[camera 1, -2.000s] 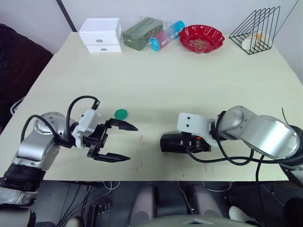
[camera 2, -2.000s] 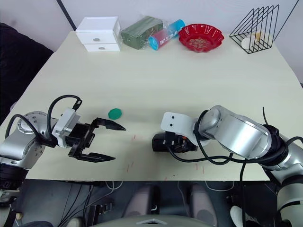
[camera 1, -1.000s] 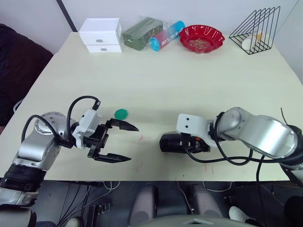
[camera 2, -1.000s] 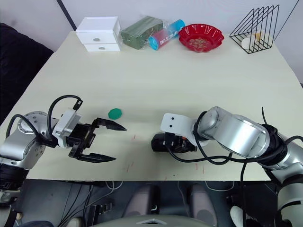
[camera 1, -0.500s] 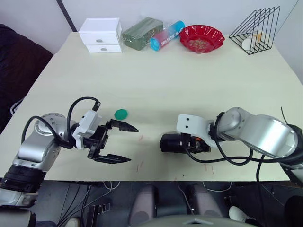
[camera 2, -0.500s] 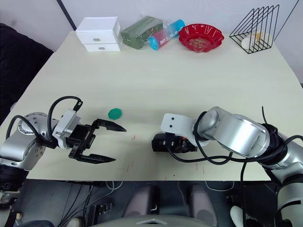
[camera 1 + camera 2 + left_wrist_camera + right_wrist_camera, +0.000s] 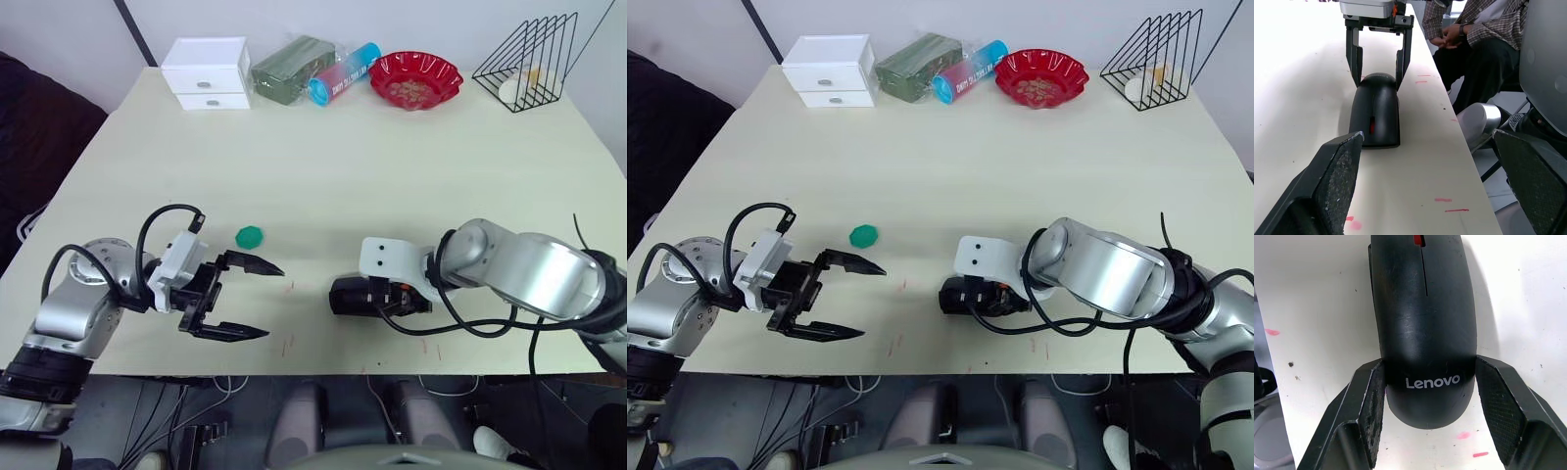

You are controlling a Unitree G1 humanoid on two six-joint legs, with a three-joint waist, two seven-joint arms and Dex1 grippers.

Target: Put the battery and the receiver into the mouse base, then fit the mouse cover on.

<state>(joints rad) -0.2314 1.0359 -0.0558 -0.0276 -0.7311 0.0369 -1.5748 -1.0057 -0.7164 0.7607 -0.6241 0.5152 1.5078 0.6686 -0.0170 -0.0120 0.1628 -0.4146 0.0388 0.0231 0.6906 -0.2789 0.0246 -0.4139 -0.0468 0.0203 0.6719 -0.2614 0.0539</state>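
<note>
Mouse cover [image 7: 1424,328] reads "Lenovo" in white near its rear end in the right wrist view; no other legible text anywhere, and the print on the blue tube [image 7: 345,73] at the far edge is too small to read. Cover sits on the mouse base [image 7: 1375,117], mouse assembled and lying flat on the table [image 7: 392,166] near its front edge. A red scroll wheel peeks through the slot at the front. Right gripper [image 7: 1425,396] straddles the mouse's rear end: both fingers' pads are pressed against the sides, so it is closed on the mouse. Left wrist view shows the same thing from the mouse's front end, right gripper's two fingers [image 7: 1354,56] flanking the far end of the mouse, plus a seated person in a plaid shirt beyond the table edge. Head views give the layout instead: left gripper [image 7: 240,299] spread wide, holding nothing, well apart from the mouse, with a green disc [image 7: 249,235] just beyond its upper finger. Far edge: white drawer box [image 7: 207,71], green pack [image 7: 291,67], red bowl [image 7: 416,77], black wire rack [image 7: 534,51].
</note>
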